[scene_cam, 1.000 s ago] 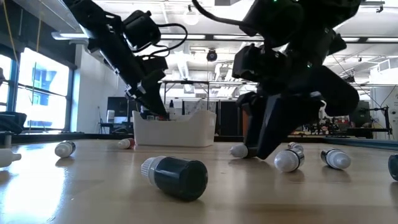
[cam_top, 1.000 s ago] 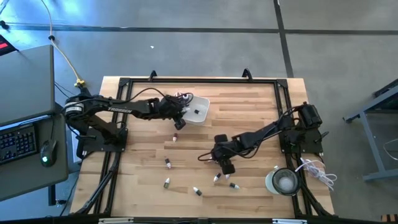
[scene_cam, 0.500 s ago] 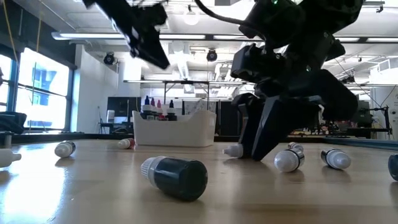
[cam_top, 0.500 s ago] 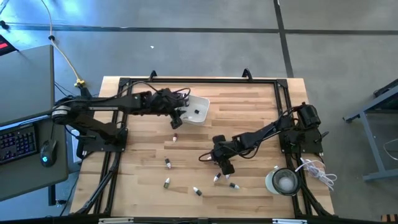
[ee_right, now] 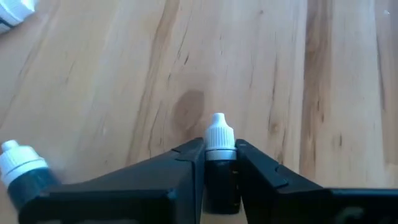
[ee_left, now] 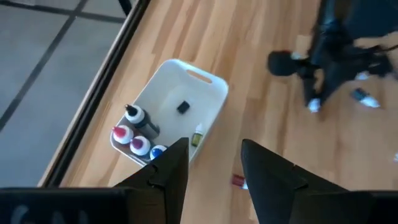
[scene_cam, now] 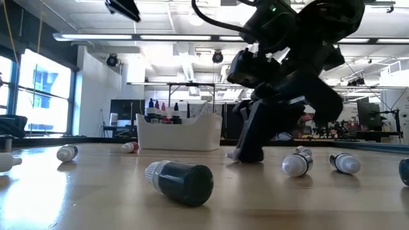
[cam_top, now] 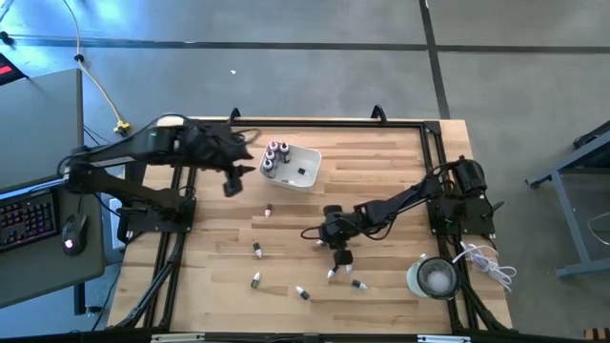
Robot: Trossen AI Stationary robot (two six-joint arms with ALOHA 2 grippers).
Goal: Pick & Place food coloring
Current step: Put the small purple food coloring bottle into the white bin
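Observation:
My right gripper [cam_top: 338,253] is low over the table's near middle and shut on a dark dropper bottle with a white cap [ee_right: 219,140]. My left gripper [cam_top: 232,182] hangs open and empty, high up to the left of the white tray [cam_top: 303,171]; it also shows in its wrist view [ee_left: 214,149]. Several bottles [ee_left: 135,134] stand upright in the tray's corner. Several more bottles lie on their sides on the wood, among them a red one [cam_top: 268,211], two dark ones [cam_top: 256,250] [cam_top: 255,281] and a dark one close to the low camera [scene_cam: 182,181]. My right gripper pinches the bottle's dark body [ee_right: 217,171] between its two fingers. The white cap [ee_right: 219,134] sticks out past the fingertips, so the fingers lie along the bottle. The fingers slant down toward the table's left. The cap [scene_cam: 231,155] is just above the wood; whether the bottle rests on the wood I cannot tell.
Two loose bottles [cam_top: 333,273] [cam_top: 358,283] lie just near of my right gripper, another [cam_top: 301,292] by the near edge. A round clear container [cam_top: 434,278] stands at the near right. A black frame [cam_top: 305,124] runs around the table's edges.
My left gripper has risen from the tray and drawn back toward the table's left edge; the bottles stay standing in the tray. My right gripper has shifted a little toward the table's left, closed on its bottle and tipped steeper.

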